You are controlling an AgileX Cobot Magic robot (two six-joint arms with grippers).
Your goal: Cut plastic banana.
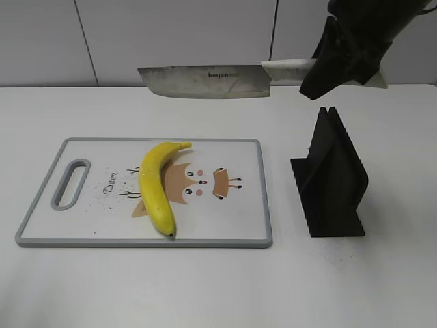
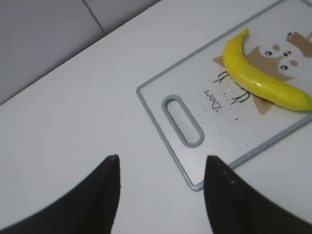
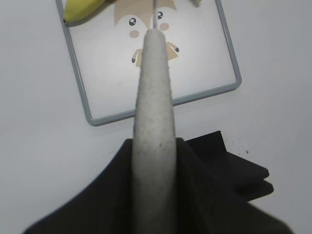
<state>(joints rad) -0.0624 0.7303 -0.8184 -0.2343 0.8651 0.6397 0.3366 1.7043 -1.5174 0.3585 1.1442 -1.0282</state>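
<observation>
The yellow plastic banana (image 1: 155, 186) lies whole on the cutting board (image 1: 239, 225), left of its deer print; it also shows in the left wrist view (image 2: 258, 80) and at the top edge of the right wrist view (image 3: 80, 9). My right gripper (image 1: 334, 61) is shut on the white handle (image 3: 155, 122) of a knife (image 1: 205, 81). The knife is held level in the air, behind and above the board, blade pointing left. My left gripper (image 2: 161, 165) is open and empty above the table, left of the board's handle end. It is out of the exterior view.
A black knife stand (image 1: 331, 181) stands empty on the table right of the board; it also shows in the right wrist view (image 3: 234, 170). The white table (image 1: 205, 287) runs to a grey wall at the back.
</observation>
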